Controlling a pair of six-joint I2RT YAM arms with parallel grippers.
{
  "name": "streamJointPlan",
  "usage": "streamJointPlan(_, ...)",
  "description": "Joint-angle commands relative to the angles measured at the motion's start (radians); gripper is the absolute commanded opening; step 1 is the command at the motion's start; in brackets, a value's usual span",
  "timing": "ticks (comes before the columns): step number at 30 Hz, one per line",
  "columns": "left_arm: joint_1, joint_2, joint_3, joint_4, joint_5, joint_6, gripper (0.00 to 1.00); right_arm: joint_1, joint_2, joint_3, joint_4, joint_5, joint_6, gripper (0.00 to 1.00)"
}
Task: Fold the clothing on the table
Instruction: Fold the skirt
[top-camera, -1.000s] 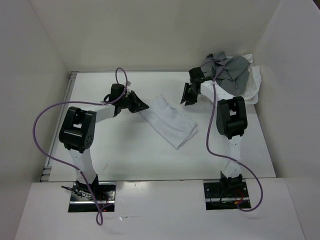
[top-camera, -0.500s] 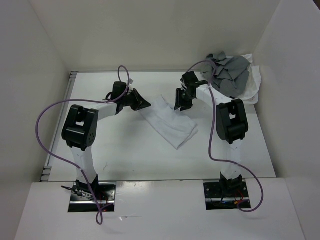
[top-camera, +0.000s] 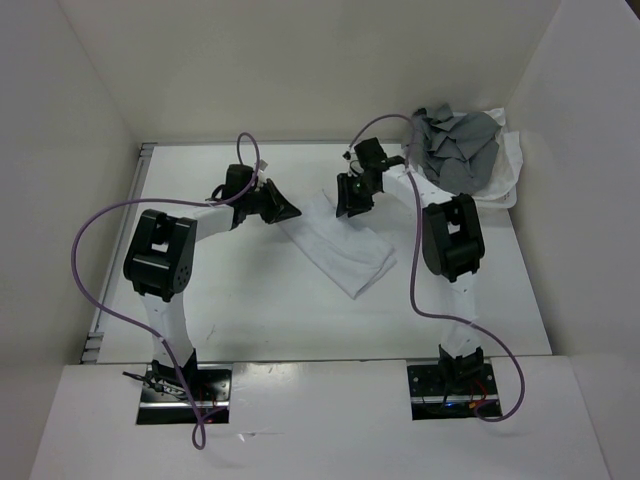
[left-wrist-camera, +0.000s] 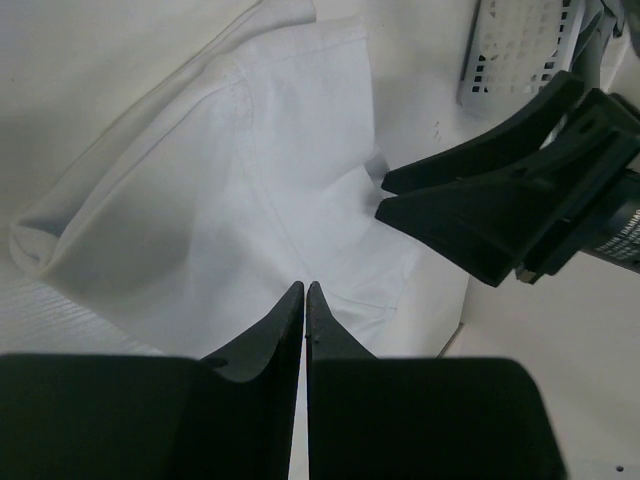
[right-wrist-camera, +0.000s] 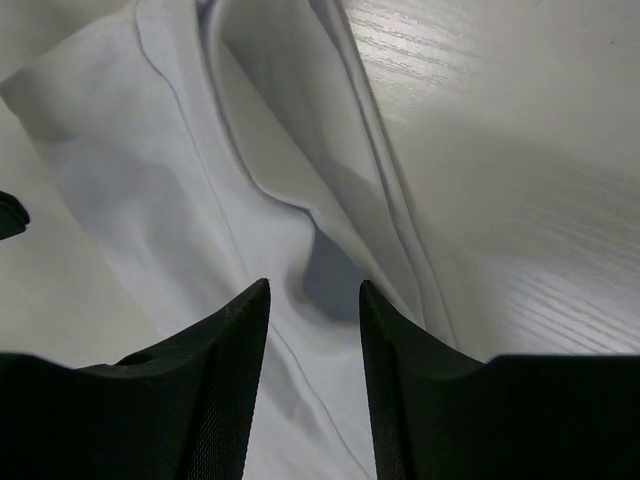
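Observation:
The white clothing (top-camera: 345, 250) lies on the table (top-camera: 250, 300) as a folded strip, running diagonally from the middle toward the front right. My left gripper (top-camera: 293, 212) sits at the strip's far left edge. In the left wrist view its fingertips (left-wrist-camera: 304, 288) are pressed together on the clothing (left-wrist-camera: 250, 190), and creases run toward them. My right gripper (top-camera: 348, 208) hovers over the strip's far end. In the right wrist view it is open (right-wrist-camera: 313, 287), with a raised ridge of the clothing (right-wrist-camera: 200, 170) under the gap. The left wrist view also shows the right gripper (left-wrist-camera: 383, 196), just right of my left fingers.
A white plastic basket (top-camera: 508, 172) stands at the back right corner with a grey garment (top-camera: 455, 148) heaped on it, and the left wrist view shows the basket (left-wrist-camera: 515, 50) too. White walls enclose the table. A metal rail (top-camera: 140, 200) runs along its left edge.
The right gripper has swung left from beside the basket to over the clothing's far end and opened wider. The left gripper has kept its jaws closed at the clothing's edge.

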Motion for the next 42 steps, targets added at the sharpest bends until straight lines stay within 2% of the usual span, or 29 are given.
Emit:
streamJointPlan(1,-0.003,0.003,0.003,0.003,0.023,0.035,0.08,0.007,0.045,0.035,-0.012,-0.046,-0.034,0.47)
streamJointPlan(5,-0.003,0.003,0.003,0.003,0.014,0.035,0.08,0.007,0.056,0.006,-0.012,-0.125,-0.034,0.38)
streamJointPlan(8,-0.003,0.003,0.003,-0.006,0.014,0.035,0.08,0.007,0.056,-0.006,-0.012,-0.174,-0.034,0.18)
streamJointPlan(9,-0.003,0.003,-0.006,-0.006,0.014,0.035,0.08,0.007,0.042,-0.006,-0.022,-0.174,-0.034,0.04)
streamJointPlan(10,0.006,0.003,-0.006,-0.006,0.014,0.035,0.08,0.007,0.032,-0.017,-0.022,-0.165,-0.034,0.00)
streamJointPlan(18,0.006,0.003,-0.016,-0.006,0.023,0.035,0.08,-0.040,-0.031,0.075,-0.071,-0.043,-0.005,0.00)
streamJointPlan(28,0.006,0.022,-0.016,-0.006,0.032,0.045,0.08,-0.066,0.084,0.135,-0.070,0.028,0.004,0.00)
streamJointPlan(29,0.006,0.023,-0.016,-0.006,0.032,0.045,0.08,-0.066,0.110,0.135,-0.070,0.028,0.004,0.04)
streamJointPlan(31,0.006,0.023,-0.016,-0.006,0.041,0.054,0.08,-0.066,0.139,0.147,-0.079,0.028,0.004,0.20)
streamJointPlan(32,0.006,0.023,-0.016,-0.006,0.041,0.054,0.08,-0.066,0.148,0.156,-0.079,0.028,0.004,0.39)
streamJointPlan(34,0.006,0.023,-0.016,-0.015,0.041,0.054,0.08,-0.075,0.148,0.156,-0.088,0.043,0.004,0.41)
streamJointPlan(35,0.006,0.023,-0.016,-0.015,0.041,0.054,0.08,-0.075,0.148,0.156,-0.088,0.100,0.004,0.41)
streamJointPlan(42,0.006,0.012,-0.016,-0.006,0.052,0.054,0.08,-0.034,-0.089,0.111,-0.068,0.365,0.033,0.42)
